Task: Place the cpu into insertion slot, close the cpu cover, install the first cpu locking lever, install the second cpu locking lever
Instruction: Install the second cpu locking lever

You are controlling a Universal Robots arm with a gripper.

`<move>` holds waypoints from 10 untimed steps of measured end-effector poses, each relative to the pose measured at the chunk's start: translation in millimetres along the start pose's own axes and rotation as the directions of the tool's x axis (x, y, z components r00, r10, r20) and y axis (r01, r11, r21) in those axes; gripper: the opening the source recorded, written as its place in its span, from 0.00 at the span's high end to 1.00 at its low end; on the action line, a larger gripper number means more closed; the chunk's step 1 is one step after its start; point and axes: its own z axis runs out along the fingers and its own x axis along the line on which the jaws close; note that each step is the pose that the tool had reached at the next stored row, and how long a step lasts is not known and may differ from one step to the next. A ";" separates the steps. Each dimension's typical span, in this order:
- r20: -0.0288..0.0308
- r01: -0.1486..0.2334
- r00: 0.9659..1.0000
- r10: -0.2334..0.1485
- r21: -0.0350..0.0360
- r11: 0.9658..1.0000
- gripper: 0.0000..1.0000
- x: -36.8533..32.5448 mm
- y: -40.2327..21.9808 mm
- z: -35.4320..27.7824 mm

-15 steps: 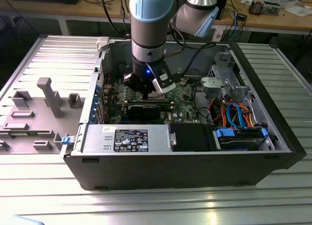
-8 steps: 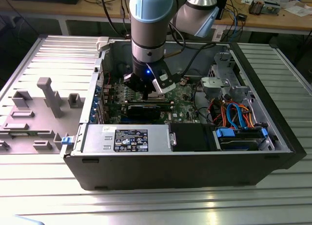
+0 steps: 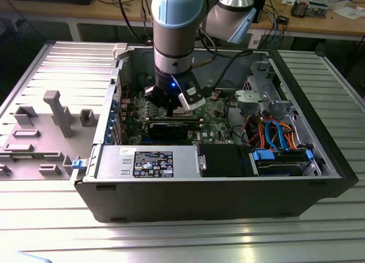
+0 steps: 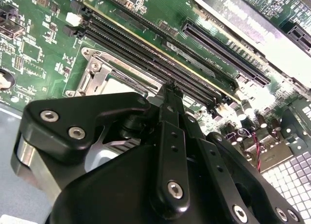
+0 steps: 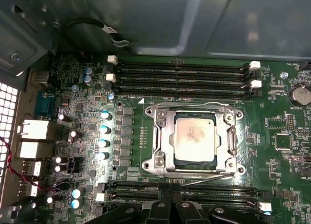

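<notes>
In the first wrist view the cpu [image 5: 195, 138], with its silvery top, lies flat in the insertion slot [image 5: 151, 165] on the green board. The cpu cover [image 5: 164, 136] is down around it as a metal frame. One thin wire lever [image 5: 194, 105] runs along the far side of the frame. Another lever [image 5: 211, 177] lies slightly slanted along the near side, close to the fingers. My gripper [image 5: 171, 204] hovers just at that near edge, shut, with nothing seen between the fingers. Its tip [image 4: 171, 90] sits over the socket's edge [image 4: 95, 76]. In the exterior view the gripper [image 3: 175, 106] reaches down into the open case.
Long memory slots [image 5: 184, 78] flank the socket on both sides. A black graphics card [image 3: 171, 129] and the power supply [image 3: 148, 160] lie toward the case front. Coloured cables [image 3: 274, 132] and a drive bay [image 3: 282, 160] fill the exterior view's right. A grey fixture [image 3: 54, 117] stands outside on the exterior view's left.
</notes>
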 end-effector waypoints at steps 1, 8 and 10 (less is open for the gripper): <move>-0.001 0.003 1.000 -0.003 -0.006 1.000 0.89 0.4 -0.6 0.1; -0.005 0.021 1.000 -0.021 -0.014 1.000 0.89 4.6 -3.4 1.3; -0.006 0.024 1.000 -0.024 -0.016 1.000 0.89 6.0 -3.7 2.3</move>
